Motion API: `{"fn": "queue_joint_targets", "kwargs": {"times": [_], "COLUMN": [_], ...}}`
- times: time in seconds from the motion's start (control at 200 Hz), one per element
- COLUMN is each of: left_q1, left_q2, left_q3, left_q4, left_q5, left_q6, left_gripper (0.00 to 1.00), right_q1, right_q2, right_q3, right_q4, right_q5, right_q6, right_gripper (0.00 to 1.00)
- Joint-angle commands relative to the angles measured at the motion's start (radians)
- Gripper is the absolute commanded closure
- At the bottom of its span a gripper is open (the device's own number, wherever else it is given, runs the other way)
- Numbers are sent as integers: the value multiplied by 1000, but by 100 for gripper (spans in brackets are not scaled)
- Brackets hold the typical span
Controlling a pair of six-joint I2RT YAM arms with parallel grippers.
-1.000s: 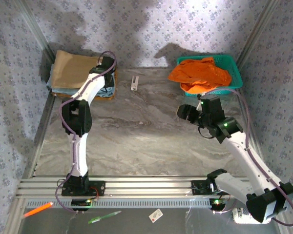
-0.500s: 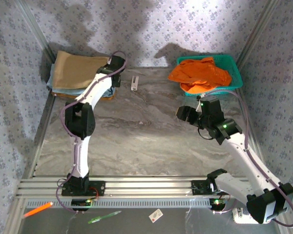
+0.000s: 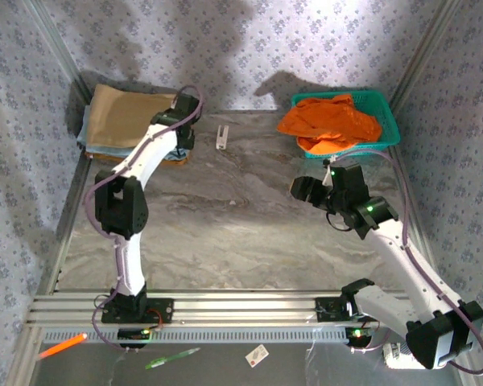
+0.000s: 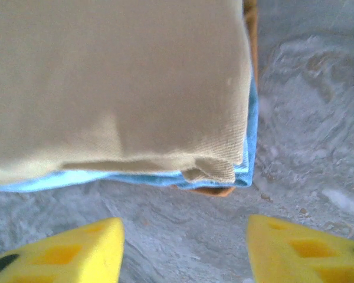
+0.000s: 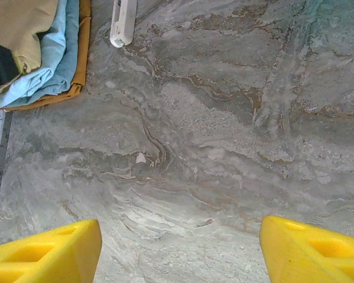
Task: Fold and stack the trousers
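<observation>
One orange garment [image 3: 330, 121] in green basket [image 3: 373, 95]; left end effector [image 4: 183, 259], right end effector [image 5: 177, 253] open, empty.

Left arm [image 3: 147, 151] stretched forward, left hand [image 4: 183, 239] parted, empty, right arm [image 3: 404, 241] bent, right hand [image 5: 180, 244] spread wide

in the left wrist view the trousers [image 4: 118, 82] are blurred and cut off by the top and left edges. beneath them the light blue cloth [image 4: 252, 135] shows as a thin rim. from above, the left arm [image 3: 149, 149] covers the trousers' right edge. just right of them, a small white object [image 3: 221, 137] is too small to tell.
</observation>
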Motion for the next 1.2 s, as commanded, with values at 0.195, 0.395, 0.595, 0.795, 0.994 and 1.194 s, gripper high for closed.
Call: {"fn": "queue_joint_targets", "kwargs": {"times": [0.195, 0.395, 0.595, 0.795, 0.994, 1.194], "left_q1": [53, 74, 84, 84, 61, -66], "left_q2": [183, 182, 95, -157, -607, -1112], "left_q3": [308, 76, -123, -176, -446, -873], "left_q4": [-21, 103, 247, 242, 292, 400], "left_q5": [89, 110, 227, 293, 254, 30], "left_q6": [-40, -108, -158, -155, -177, -255], "left_gripper": [100, 100, 100, 32, 0, 0], "right_q1": [-6, -10, -10, -8, 13, 93], "right_q2": [77, 49, 30, 13, -85, -232], "right_q3": [-11, -16, -6, 37, 50, 30], "right_q4": [64, 42, 29, -1, 38, 69], "right_q5": [-40, -32, -37, -20, -27, 246], "right_q6": [-19, -31, -19, -29, -37, -69], "right_gripper": [33, 34, 32, 28, 24, 0]}}
